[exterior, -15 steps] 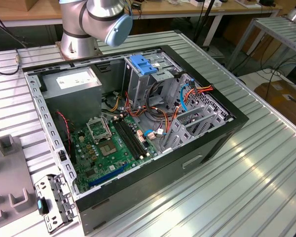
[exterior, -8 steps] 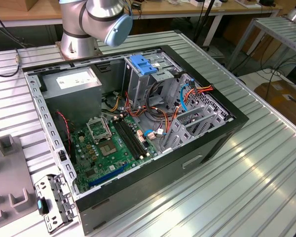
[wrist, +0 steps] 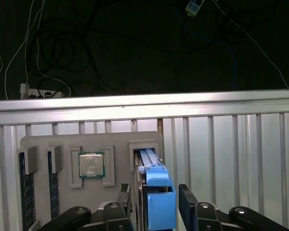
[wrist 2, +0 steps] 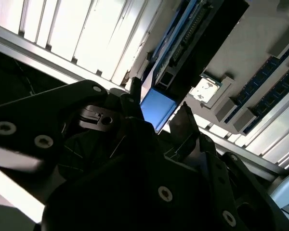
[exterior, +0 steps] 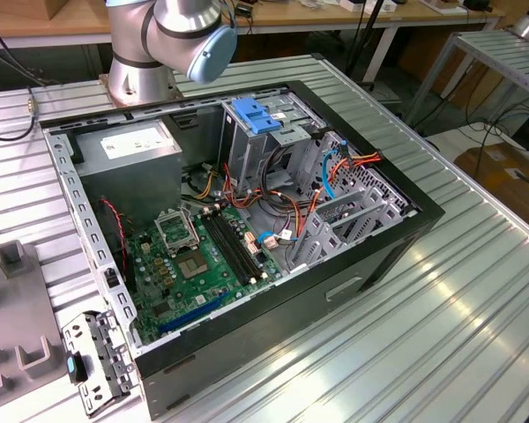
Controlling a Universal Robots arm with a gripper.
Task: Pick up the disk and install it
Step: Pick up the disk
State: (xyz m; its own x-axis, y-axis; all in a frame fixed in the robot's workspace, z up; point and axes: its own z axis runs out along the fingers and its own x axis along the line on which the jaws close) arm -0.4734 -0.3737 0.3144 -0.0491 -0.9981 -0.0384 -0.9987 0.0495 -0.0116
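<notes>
First wrist view — gripper (wrist: 154, 190) parted, one finger each side of the disk (wrist: 160, 209), narrow gaps visible. The disk stands on edge in a grey tray (wrist: 67, 143) slot — beside a processor chip (wrist: 91, 164).

An open computer case (exterior: 273, 330) lies on the ribbed metal table (exterior: 458, 335), a green motherboard (exterior: 203, 260) inside. A grey tray (wrist: 118, 144) holds a processor chip (wrist: 91, 164) near two memory sticks (wrist: 23, 190).
</notes>
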